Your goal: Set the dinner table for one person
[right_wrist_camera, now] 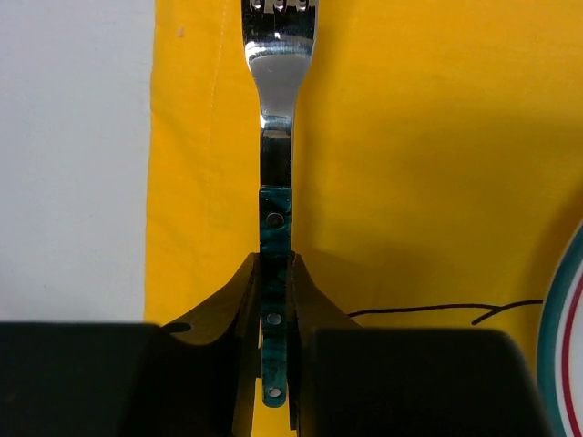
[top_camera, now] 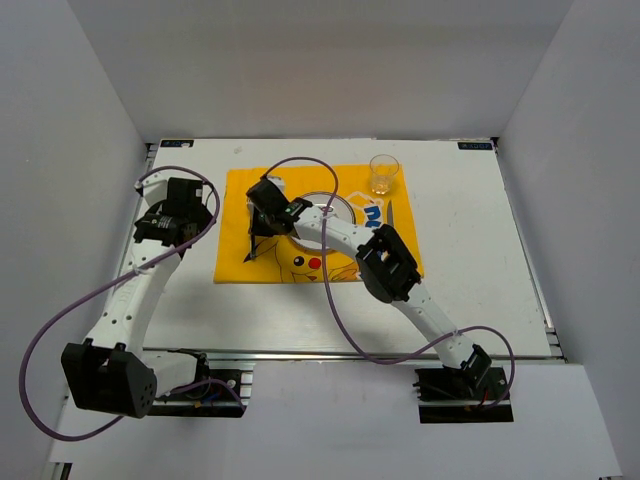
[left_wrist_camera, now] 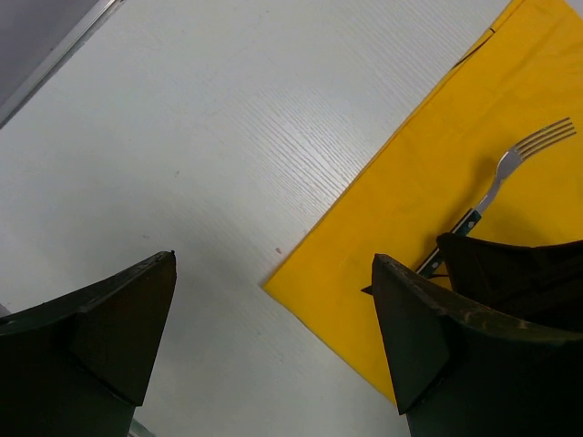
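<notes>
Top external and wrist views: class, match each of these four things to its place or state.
Things:
1 fork
2 glass
3 left gripper
4 plate

Places or states:
A open, over the bare dinner table
B near the far right corner of the yellow cloth
C clamped in the right gripper
D middle of the yellow cloth

Pairs: 1-C, 2-B, 3-A, 4-D

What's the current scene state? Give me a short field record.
right gripper: shut on the fork by its handle, over the left part of the yellow cloth
left gripper: open, empty, over the bare dinner table left of the cloth
fork: tines point away from the gripper; lifted or resting, cannot tell
plate: on cloth, partly hidden by right arm
glass: upright, near cloth's far right corner
knife: on cloth, right of plate
</notes>
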Motion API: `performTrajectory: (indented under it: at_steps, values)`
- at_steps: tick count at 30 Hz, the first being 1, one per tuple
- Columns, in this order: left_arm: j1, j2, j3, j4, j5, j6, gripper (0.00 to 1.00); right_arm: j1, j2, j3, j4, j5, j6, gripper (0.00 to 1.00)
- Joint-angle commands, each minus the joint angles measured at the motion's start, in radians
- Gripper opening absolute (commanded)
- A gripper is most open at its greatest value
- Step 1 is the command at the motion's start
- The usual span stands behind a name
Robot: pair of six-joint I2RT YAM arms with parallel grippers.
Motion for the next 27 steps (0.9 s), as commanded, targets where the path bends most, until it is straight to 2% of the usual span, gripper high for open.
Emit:
performTrajectory:
  at_steps: [1,8,27]
  values:
    - [0.003,-0.028,0.0,0.031,0.045,0.023,0.98,0.005,-0.009,0.015,0.106,0.002,0.031,0.0]
    - [0.003,-0.046,-0.003,0.039,0.073,0.031,0.98,0.007,0.03,0.024,0.1,-0.001,0.1,0.0]
    - [0.003,-0.058,-0.011,0.056,0.108,0.049,0.98,0.007,0.047,0.021,0.065,0.02,0.144,0.0]
